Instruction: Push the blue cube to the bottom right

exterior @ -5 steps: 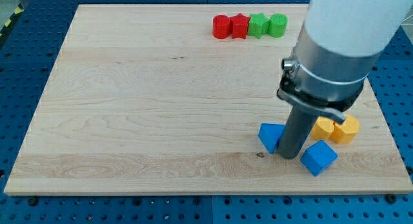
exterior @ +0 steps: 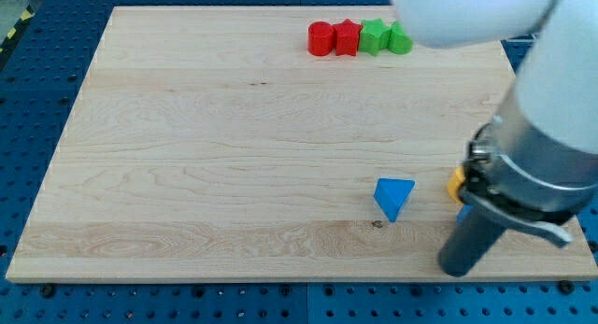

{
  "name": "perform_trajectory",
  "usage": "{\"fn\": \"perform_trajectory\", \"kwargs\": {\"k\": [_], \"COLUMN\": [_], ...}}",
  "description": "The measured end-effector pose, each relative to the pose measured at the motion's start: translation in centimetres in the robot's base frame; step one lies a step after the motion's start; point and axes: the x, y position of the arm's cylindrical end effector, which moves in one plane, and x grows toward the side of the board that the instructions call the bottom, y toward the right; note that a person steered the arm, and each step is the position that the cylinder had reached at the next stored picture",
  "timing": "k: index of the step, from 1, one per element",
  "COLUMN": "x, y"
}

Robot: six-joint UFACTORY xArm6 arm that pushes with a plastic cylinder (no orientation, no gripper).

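Arm carries no pincer, so there is nothing to report as spread or pinched. It ends in a plain dark rod. The tip (exterior: 460, 270) rests near the bottom right edge of the pale wooden surface (exterior: 234, 156).

Just above the tip, against the rod's left side, is a thin sliver of blue (exterior: 461, 215). Judged to be the blue cube, nearly all hidden behind the rod. Whether rod and cube touch cannot be told. If so, the cube already lies in the bottom right region, a little short of the corner.

Slightly further up, an orange-yellow block (exterior: 455, 184) peeks out from behind the arm's collar. Shape not clear.

Left of the tip and above it, apart from both, is a blue triangular block (exterior: 393, 198).

Far up the surface, well apart from the tip, is a touching row: red cylinder (exterior: 320, 38), red star-shaped block (exterior: 348, 36), green block (exterior: 375, 36) and a second green block (exterior: 400, 40) partly covered by the arm's white housing.

Risks, as judged:
- The cube is hidden, so a push could strike a corner and spin it aside.
- The tip seems to sit below the cube. A stroke upward would send it away from the corner and into the yellow block.
- The surface edge is close. An over-long push could tip the cube off.
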Motion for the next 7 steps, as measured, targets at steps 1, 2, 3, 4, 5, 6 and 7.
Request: {"fn": "perform_trajectory", "kwargs": {"k": [1,2,3,4,5,6,7], "x": [-0.1,-0.5,-1.2,-1.2,-1.5,-1.5,-1.5], "y": [-0.3,1.2,2.8,3.7,3.8,4.6,3.9]}}
